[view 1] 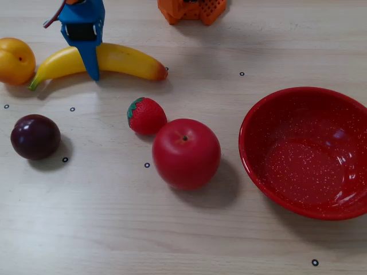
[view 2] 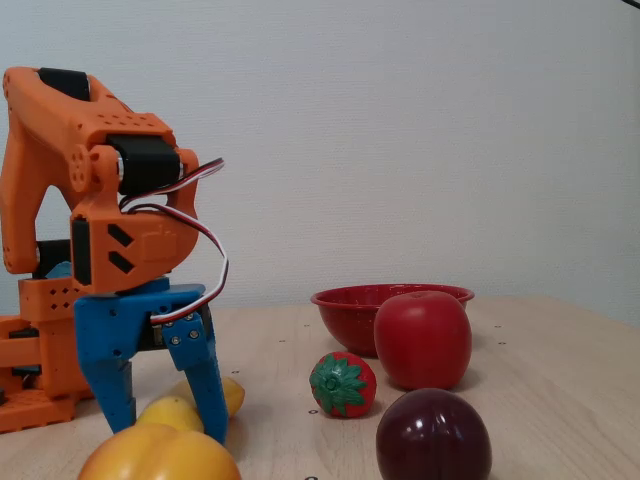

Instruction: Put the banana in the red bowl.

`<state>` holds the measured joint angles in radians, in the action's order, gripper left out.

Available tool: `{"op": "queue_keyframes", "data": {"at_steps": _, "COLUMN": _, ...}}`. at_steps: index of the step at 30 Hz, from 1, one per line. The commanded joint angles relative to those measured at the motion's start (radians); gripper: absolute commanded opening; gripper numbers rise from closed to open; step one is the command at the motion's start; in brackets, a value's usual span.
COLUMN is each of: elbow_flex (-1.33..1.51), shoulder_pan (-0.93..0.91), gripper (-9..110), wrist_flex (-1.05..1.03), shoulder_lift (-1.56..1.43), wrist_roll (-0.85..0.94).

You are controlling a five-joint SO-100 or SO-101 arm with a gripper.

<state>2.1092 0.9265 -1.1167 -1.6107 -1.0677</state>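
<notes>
Blue fingers (view 1: 92, 67) stand spread wide astride the middle of one banana (view 1: 123, 61) lying on the surface (view 1: 172, 229), one fingertip in front of it, with one red bowl (view 1: 309, 152), apple (view 1: 186, 153), strawberry (view 1: 147, 116), plum (view 1: 35, 136) and orange-yellow fruit (view 1: 15, 60) around.

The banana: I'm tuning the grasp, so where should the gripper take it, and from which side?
Probably the banana is best gripped across its thick middle, from straight above. It lies flat on the table, curved, long axis left-right in the higher fixed view, and the gripper already straddles it there, jaws open.
</notes>
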Motion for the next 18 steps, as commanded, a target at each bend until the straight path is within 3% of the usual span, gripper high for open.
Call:
{"op": "queue_keyframes", "data": {"at_steps": 1, "elbow_flex": 0.014, "shoulder_pan": -0.026, "gripper": 0, "wrist_flex": 0.015, "shoulder_lift": 0.012, "wrist_roll": 0.029}}
{"op": "queue_keyframes", "data": {"at_steps": 7, "elbow_flex": -0.046, "shoulder_pan": -0.034, "gripper": 0, "wrist_flex": -0.098, "shoulder_lift": -0.034, "wrist_roll": -0.008}}
{"op": "queue_keyframes", "data": {"at_steps": 18, "elbow_flex": -0.209, "shoulder_pan": -0.089, "gripper": 0, "wrist_flex": -0.44, "shoulder_lift": -0.288, "wrist_roll": 0.115}}
